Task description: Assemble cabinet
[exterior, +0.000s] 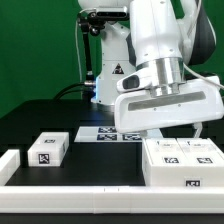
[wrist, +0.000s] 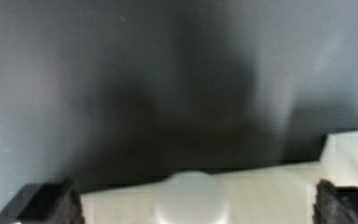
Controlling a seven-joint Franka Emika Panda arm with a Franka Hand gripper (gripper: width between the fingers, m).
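The cabinet [exterior: 185, 160] is a large white boxy body with small square tags, standing at the front of the exterior view's right. My gripper [exterior: 160, 130] hangs just above its far edge. In the wrist view the gripper [wrist: 194, 205] is open, its two dark fingertips [wrist: 43, 205] far apart. A white surface of the cabinet [wrist: 247, 190] with a rounded bump lies between and below them. I cannot tell whether the fingers touch it. A small white block [exterior: 48, 148] with a tag lies on the exterior view's left.
The marker board [exterior: 108, 132] lies flat on the black table behind the cabinet. A long low white bar [exterior: 60, 182] runs along the front edge and turns up at the left. The arm's base [exterior: 112, 70] stands at the back.
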